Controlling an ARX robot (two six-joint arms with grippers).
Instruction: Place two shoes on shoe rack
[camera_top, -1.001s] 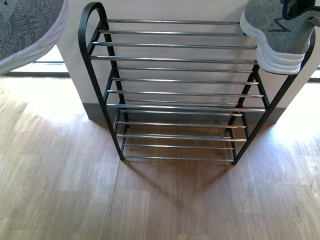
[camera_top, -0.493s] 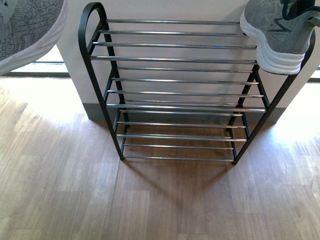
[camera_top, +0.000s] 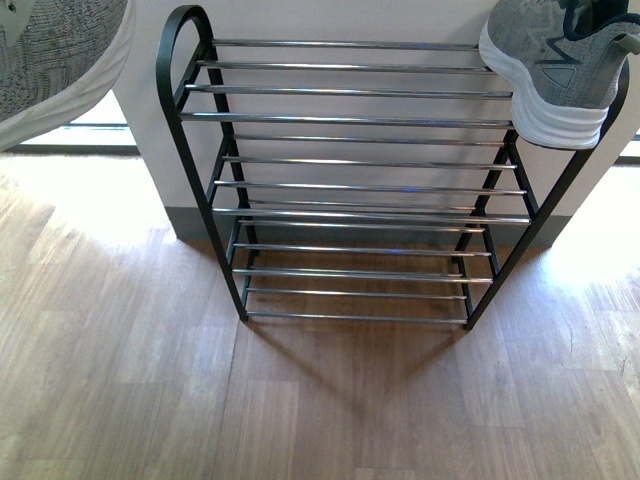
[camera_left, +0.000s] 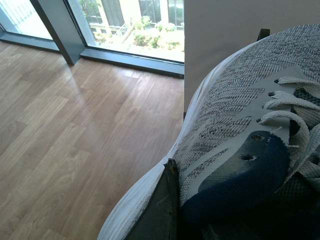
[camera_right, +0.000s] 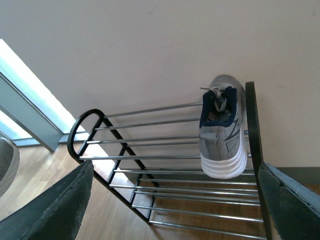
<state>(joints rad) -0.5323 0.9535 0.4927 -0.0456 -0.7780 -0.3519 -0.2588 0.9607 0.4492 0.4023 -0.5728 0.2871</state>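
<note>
Right sneaker (camera_right: 222, 135) lay unmoved on the shoe rack (camera_top: 350, 119), my right fingers (camera_right: 50, 210) apart; left fingers (camera_left: 162, 210) clamped second sneaker (camera_left: 235, 125), unplaced.

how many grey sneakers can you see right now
2. The first sneaker sits on the right end of the shoe rack's top tier; the second sneaker is held in the air left of the rack. None seem hidden.
</note>
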